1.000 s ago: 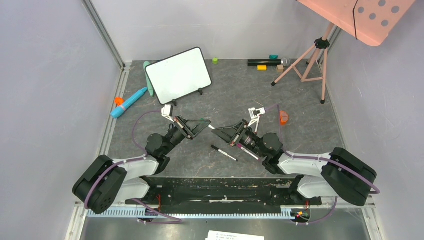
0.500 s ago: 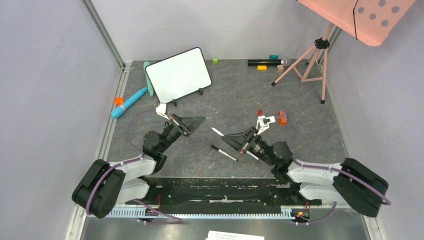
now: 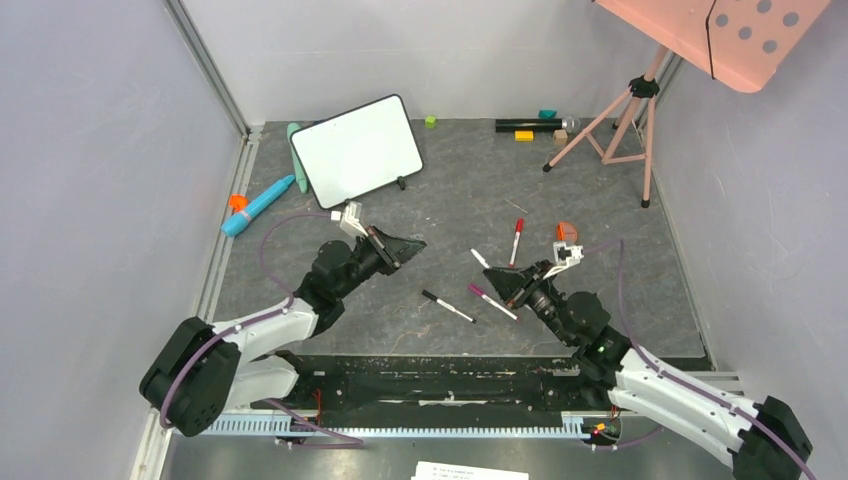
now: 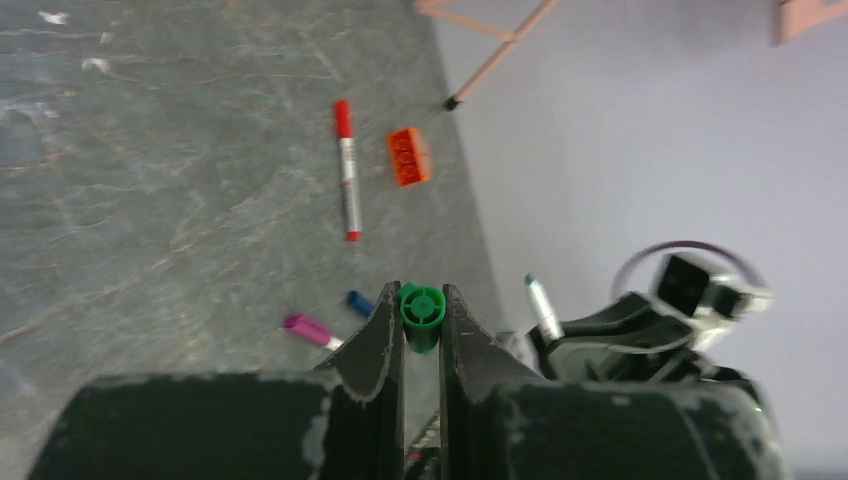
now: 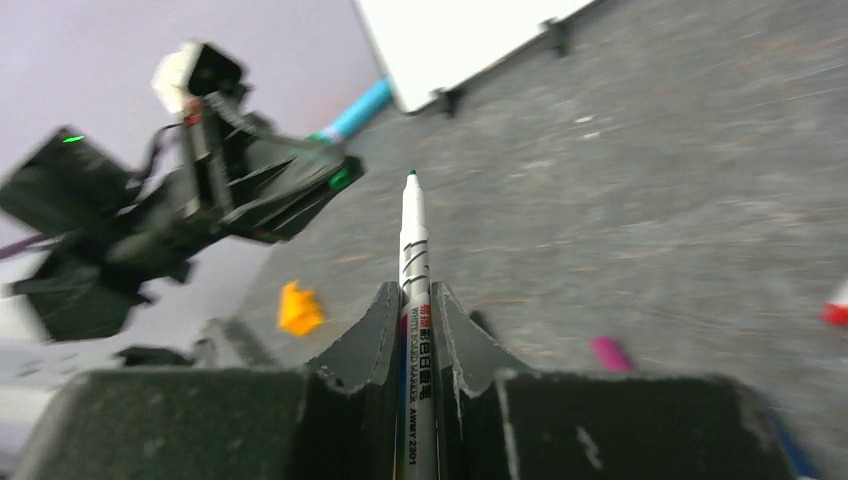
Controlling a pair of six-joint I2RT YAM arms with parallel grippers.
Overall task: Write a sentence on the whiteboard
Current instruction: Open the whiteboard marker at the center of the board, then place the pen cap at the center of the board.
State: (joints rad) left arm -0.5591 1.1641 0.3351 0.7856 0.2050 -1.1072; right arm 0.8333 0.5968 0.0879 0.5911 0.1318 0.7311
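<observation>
The left arm reaches from its base toward one o'clock, and the left gripper [image 3: 412, 243] is pinched on a green cap [image 4: 421, 309]. The whiteboard [image 3: 357, 150] stands tilted at eleven o'clock of it, well apart. The right arm stretches low toward ten o'clock, with the right gripper [image 5: 414, 300] clamped around a white marker [image 5: 412, 245].

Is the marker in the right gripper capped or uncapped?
Uncapped: the marker shows its bare tip, and the left gripper pinches a green cap.

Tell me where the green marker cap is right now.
The green cap is pinched in the left gripper, seen end-on in the left wrist view. From above, that is left of centre, between the whiteboard and the arm bases.
</observation>
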